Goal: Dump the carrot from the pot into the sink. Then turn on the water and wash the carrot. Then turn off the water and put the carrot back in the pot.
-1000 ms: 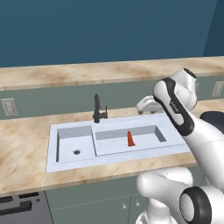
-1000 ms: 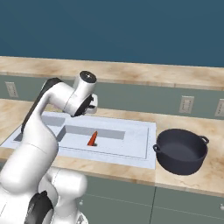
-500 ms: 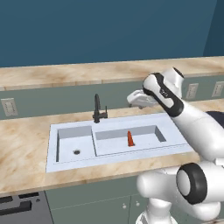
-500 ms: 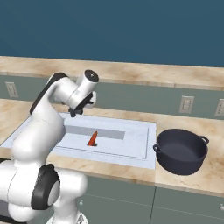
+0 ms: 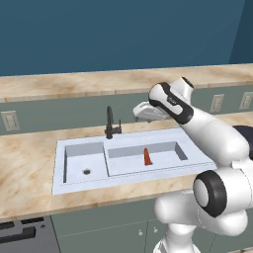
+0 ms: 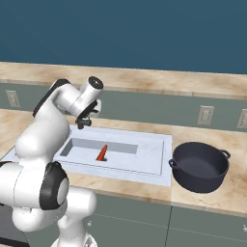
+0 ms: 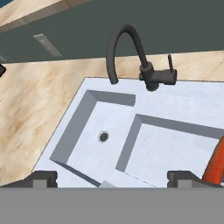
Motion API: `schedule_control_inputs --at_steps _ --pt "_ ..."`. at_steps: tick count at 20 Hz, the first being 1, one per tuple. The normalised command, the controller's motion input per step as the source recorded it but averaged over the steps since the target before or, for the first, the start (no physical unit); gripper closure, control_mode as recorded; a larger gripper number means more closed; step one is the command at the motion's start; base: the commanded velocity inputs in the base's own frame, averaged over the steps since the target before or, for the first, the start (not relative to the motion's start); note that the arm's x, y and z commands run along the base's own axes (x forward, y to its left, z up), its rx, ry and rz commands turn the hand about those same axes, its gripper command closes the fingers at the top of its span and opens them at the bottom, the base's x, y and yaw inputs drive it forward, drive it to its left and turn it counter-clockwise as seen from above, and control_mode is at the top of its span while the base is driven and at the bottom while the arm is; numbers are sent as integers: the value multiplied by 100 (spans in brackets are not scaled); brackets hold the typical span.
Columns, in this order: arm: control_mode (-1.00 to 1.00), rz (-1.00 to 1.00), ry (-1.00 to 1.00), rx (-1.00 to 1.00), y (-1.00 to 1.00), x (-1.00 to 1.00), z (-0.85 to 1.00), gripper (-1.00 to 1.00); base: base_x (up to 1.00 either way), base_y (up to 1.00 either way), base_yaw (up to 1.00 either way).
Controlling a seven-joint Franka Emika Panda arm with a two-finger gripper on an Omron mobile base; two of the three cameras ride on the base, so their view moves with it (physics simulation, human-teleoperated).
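The small orange-red carrot (image 5: 147, 156) (image 6: 102, 153) stands in the wider basin of the pale sink (image 5: 79, 185) (image 6: 159, 169); in the hand view the carrot (image 7: 214, 164) shows at the right edge. The dark pot (image 6: 200, 166) sits upright on the counter right of the sink. My gripper (image 5: 140, 112) (image 6: 84, 123) (image 7: 112, 179) hovers open above the sink, near the black faucet (image 5: 110, 123) (image 7: 131, 48), with nothing between its fingers. The faucet's handle (image 7: 169, 65) stands beside the spout. No water is running under the spout.
Marble counter (image 5: 24, 163) runs around the sink, with a raised ledge behind it. Wall outlets (image 5: 9, 120) (image 6: 205, 115) sit on the grey backsplash. A stove corner (image 5: 20, 232) lies at the lower left. The narrower basin's drain (image 7: 103, 136) is bare.
The arm has swung left from over the sink's right end toward the faucet, jaws staying open. Carrot and pot have not moved.
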Motion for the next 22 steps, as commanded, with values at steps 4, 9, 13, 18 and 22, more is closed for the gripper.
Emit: schedule_control_inputs --at_steps 4,9,13,18,22 --pt "-100 0 0 0 6 34 -17 -100 0 0 0" --pt "-100 0 0 0 0 29 -20 -100 0 0 0" --pt "-100 0 0 0 6 30 -29 -100 0 0 0" --pt "-100 0 0 0 8 28 -33 -100 0 0 0" --pt "-100 0 0 0 6 24 -30 -100 0 0 0"
